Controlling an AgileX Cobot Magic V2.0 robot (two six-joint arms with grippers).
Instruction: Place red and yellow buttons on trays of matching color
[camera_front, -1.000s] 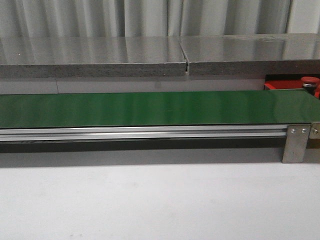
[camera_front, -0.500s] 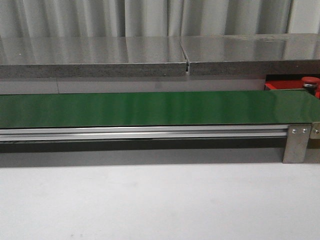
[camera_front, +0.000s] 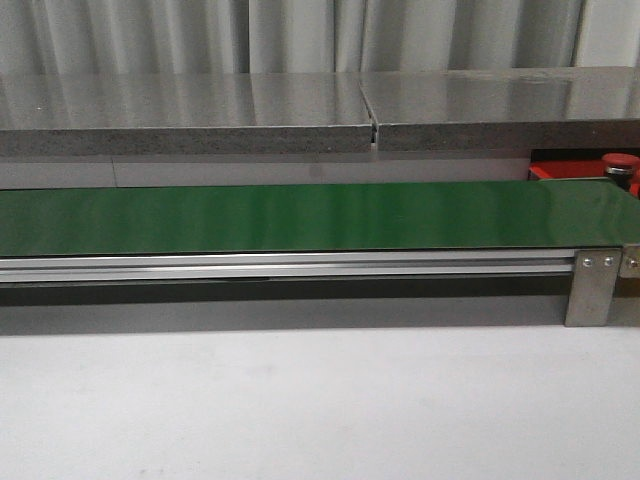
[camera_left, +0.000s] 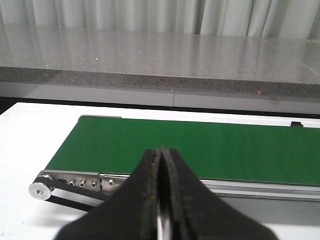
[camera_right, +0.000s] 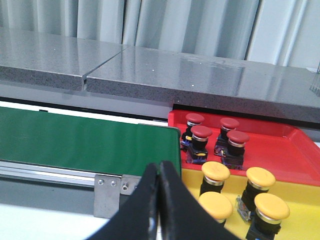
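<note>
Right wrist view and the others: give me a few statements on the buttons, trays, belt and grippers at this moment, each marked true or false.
1. Four red buttons stand on the red tray. True.
2. The yellow buttons stand on the green belt. False: they stand on the yellow tray; the green belt carries nothing.
3. The left gripper is shut with nothing between its fingers. True.
4. The right gripper holds a red button. False: it is shut and empty.
5. Both trays lie beyond the belt's right end. True.
6. A yellow button stands among the red ones. False: each colour stands on its own tray.
</note>
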